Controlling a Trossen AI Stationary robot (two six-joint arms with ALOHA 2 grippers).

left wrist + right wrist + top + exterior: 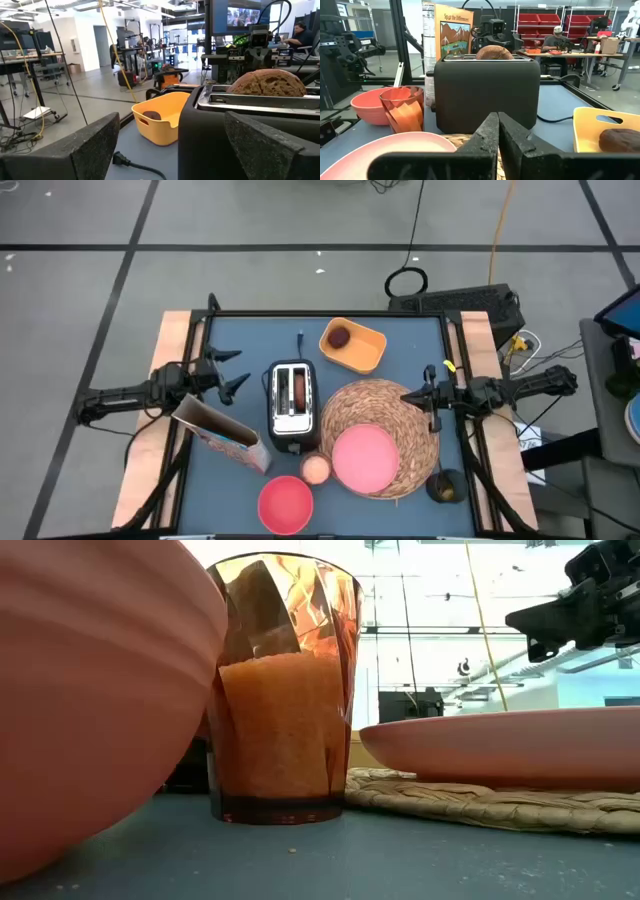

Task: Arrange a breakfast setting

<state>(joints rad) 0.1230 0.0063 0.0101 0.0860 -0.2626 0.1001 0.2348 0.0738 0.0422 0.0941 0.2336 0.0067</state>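
The round woven straw placemat (392, 405) lies at the table's right, with the flat pink plate (362, 457) resting on its near part. The pink bowl (285, 503) stands on the table by the near edge. The brown bread (270, 82) sticks up out of a slot of the black toaster (290, 408). The dark-brown bread roll (340, 337) lies in a yellow tray (355, 348) at the far side. My left gripper (238, 370) is open and empty, left of the toaster. My right gripper (410, 396) is shut and empty above the placemat's right part, and it also shows in the low view (580, 610).
An orange faceted cup (315, 469) stands between the bowl and the plate. A cereal box (222, 432) stands left of the toaster. The toaster's cord (300, 340) runs toward the far edge. A small dark object (445, 488) sits at the near right corner.
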